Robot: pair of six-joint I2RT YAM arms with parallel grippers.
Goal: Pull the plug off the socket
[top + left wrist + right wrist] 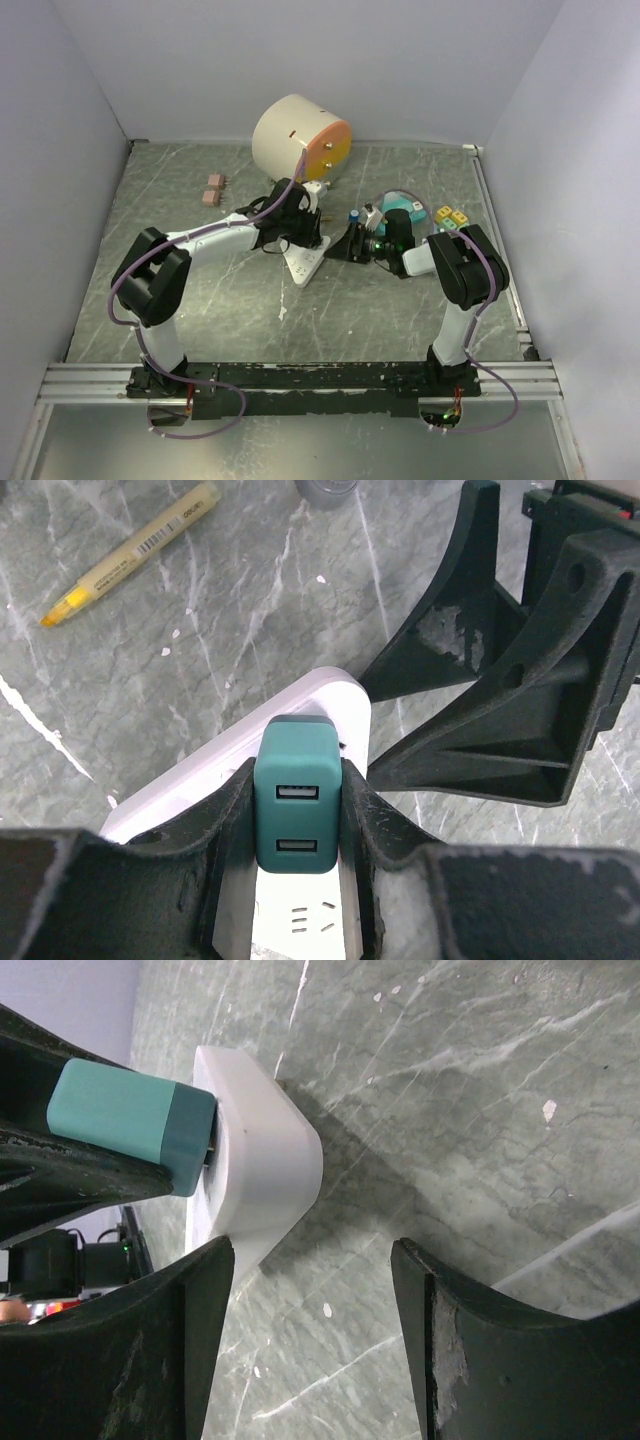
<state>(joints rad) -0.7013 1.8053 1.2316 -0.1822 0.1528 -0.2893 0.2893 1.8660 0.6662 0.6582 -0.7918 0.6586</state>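
Note:
A teal plug [297,810] with two USB ports sits in the white socket strip [330,695] lying on the marble-patterned table. My left gripper [297,780] is shut on the plug, one finger on each side. From the side, the plug [130,1120] stands against the strip [260,1160] with a thin dark gap at its base. My right gripper [310,1260] is open at the strip's end. Its left finger [205,1290] lies against the strip's corner, and the strip's edge and table show between the jaws. From above, both grippers meet over the strip [305,262].
A yellow marker [135,548] lies on the table beyond the strip. A large cream and orange drum [300,135] stands at the back. Two pink blocks [213,190] sit at the back left, and small coloured pieces [450,217] at the right. Walls enclose three sides.

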